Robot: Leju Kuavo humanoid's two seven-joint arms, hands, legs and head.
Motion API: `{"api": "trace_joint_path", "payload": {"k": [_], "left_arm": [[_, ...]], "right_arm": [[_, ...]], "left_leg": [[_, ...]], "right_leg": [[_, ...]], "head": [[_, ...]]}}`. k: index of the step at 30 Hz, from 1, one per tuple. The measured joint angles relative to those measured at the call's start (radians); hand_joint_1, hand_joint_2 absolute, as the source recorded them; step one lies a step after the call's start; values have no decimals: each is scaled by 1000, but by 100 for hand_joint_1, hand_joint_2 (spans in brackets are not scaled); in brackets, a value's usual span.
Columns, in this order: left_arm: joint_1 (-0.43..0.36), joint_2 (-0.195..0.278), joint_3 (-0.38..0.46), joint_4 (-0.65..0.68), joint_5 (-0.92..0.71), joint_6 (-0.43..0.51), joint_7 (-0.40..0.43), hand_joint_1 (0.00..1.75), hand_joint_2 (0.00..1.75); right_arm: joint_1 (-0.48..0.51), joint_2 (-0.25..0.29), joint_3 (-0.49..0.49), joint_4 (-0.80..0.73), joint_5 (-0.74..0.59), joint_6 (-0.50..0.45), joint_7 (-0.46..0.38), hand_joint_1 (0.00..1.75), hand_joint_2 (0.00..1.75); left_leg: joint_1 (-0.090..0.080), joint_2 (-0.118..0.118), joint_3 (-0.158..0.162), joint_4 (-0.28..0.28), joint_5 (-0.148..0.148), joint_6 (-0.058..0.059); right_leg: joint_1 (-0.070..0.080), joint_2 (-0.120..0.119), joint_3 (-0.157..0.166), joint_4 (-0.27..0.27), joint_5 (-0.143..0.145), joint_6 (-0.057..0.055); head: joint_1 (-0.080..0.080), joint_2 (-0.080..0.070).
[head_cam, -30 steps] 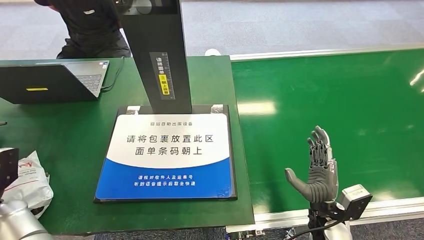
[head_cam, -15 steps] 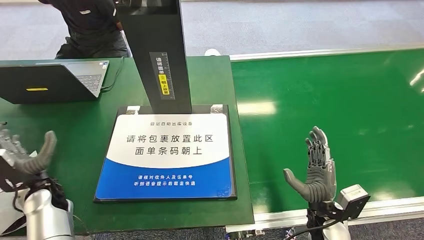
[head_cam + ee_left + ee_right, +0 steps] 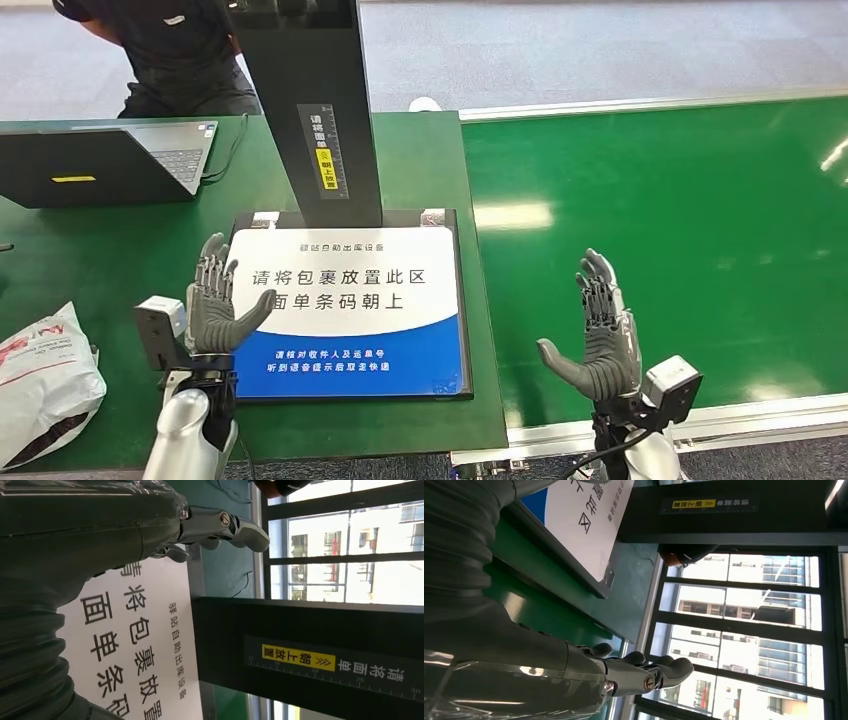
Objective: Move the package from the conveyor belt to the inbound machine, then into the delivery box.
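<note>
- Green conveyor belt [image 3: 660, 240] at right carries no package near right hand [image 3: 600, 335]; fingers apart, palm up, likely waiting.
- Left hand [image 3: 215, 305] fingers apart, holding nothing, over near-left edge of inbound machine pad [image 3: 350, 300].
- White package [image 3: 40, 375] lies near-left on table [image 3: 120, 250], likely already set aside.

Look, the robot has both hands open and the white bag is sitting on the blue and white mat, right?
Not quite. Both the left hand and the right hand are open, but the head view shows the white bag lying on the green table, off to the left of the blue and white mat.
</note>
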Motion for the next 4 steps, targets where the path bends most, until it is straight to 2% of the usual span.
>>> {"api": "trace_joint_path", "payload": {"k": [4], "left_arm": [[9,-4,-36,-5,3,10,9,0,175]], "right_arm": [[-2,0,15,6,5,1,1,0,175]], "left_leg": [[0,0,0,0,0,0]], "right_leg": [[0,0,0,0,0,0]], "head": [[0,0]]}}
